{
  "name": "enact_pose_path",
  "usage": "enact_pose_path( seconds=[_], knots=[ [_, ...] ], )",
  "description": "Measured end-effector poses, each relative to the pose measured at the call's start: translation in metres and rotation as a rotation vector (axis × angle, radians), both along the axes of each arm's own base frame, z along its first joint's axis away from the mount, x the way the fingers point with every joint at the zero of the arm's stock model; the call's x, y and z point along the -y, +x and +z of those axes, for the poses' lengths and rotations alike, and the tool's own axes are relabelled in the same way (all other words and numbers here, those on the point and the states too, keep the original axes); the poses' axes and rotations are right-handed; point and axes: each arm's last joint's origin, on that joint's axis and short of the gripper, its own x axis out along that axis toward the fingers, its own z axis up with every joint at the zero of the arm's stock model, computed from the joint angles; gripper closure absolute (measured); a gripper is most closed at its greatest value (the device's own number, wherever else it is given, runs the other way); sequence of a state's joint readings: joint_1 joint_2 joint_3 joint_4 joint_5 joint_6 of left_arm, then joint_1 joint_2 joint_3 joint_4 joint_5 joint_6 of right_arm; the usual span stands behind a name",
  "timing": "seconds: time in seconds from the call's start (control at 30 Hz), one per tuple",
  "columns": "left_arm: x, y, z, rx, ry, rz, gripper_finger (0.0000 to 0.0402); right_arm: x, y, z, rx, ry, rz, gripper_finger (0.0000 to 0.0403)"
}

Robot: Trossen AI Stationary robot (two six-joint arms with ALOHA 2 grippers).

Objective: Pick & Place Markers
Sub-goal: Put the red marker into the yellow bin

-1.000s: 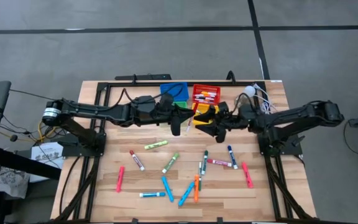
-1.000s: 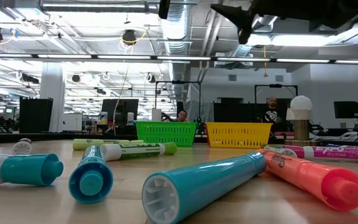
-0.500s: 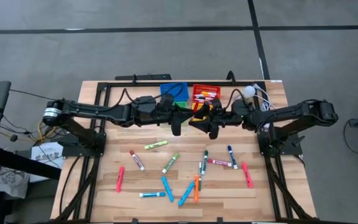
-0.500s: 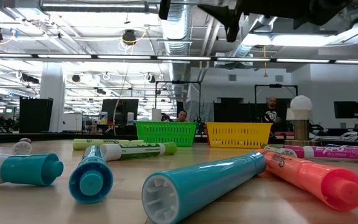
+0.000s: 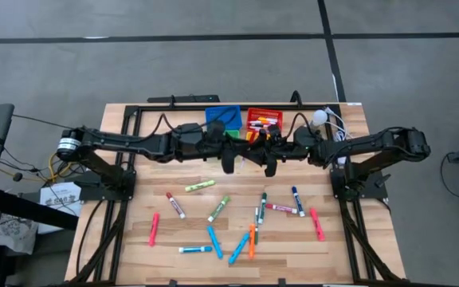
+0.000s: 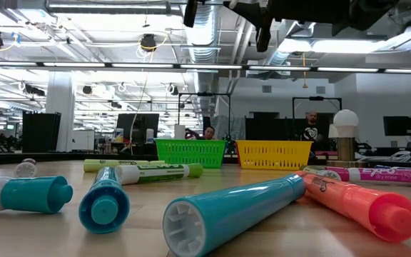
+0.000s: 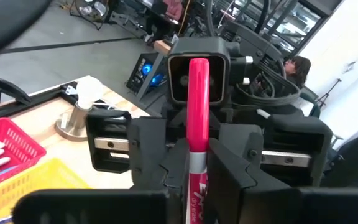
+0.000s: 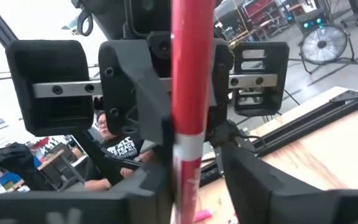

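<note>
My left claw is clamping a pink marker at mid-barrel; my right claw, at three o'clock, is seemingly closing around it. Light, stiff, slippery plastic.

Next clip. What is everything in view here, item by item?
loose markers: about a dozen, mixed colours, spread on the table
held marker: one, pink, in the air between both grippers
bins: four, blue, red, green, yellow, table's far edge
white-topped stand: one, right of the bins
people: at least two, room behind
left gripper: fingers shut on held marker
right gripper: facing it, at the marker
</note>
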State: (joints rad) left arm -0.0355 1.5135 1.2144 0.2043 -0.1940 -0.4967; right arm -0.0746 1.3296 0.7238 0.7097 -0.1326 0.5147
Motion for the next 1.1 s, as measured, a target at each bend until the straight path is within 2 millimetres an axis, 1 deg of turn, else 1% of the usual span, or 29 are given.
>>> enact_pose_path(
  seconds=[0.13,0.37,0.53,0.67,0.73,0.9,1.1],
  knots=[
    [-0.0037,0.0001,0.0001,0.001,0.001,0.01,0.0356,0.0,0.0,-0.0001,-0.001,0.0,-0.001,0.0328],
    [-0.0044,0.0001,0.0002,0.001,0.006,0.012,0.0356,0.0,0.0,-0.0001,-0.001,-0.001,-0.001,0.038],
    [-0.0043,0.0001,0.0002,0.001,0.006,0.011,0.0351,0.0002,0.0,-0.0003,-0.001,-0.015,-0.003,0.0381],
    [-0.0046,0.0001,0.0002,0.001,0.005,0.013,0.035,0.0026,-0.0002,-0.0005,-0.004,-0.004,-0.01,0.0372],
    [-0.0047,0.0002,0.0001,0.0,0.009,0.016,0.0346,0.0037,-0.0002,-0.0006,-0.005,-0.002,-0.013,0.0375],
    [-0.0049,0.0001,0.0001,-0.005,0.038,0.028,0.0311,0.0056,-0.0004,-0.001,-0.008,-0.001,-0.022,0.0381],
    [-0.0047,-0.0005,0.0004,-0.015,0.081,0.022,0.0242,0.0083,-0.0006,-0.0021,-0.019,0.003,-0.033,0.0379]
  ],
)
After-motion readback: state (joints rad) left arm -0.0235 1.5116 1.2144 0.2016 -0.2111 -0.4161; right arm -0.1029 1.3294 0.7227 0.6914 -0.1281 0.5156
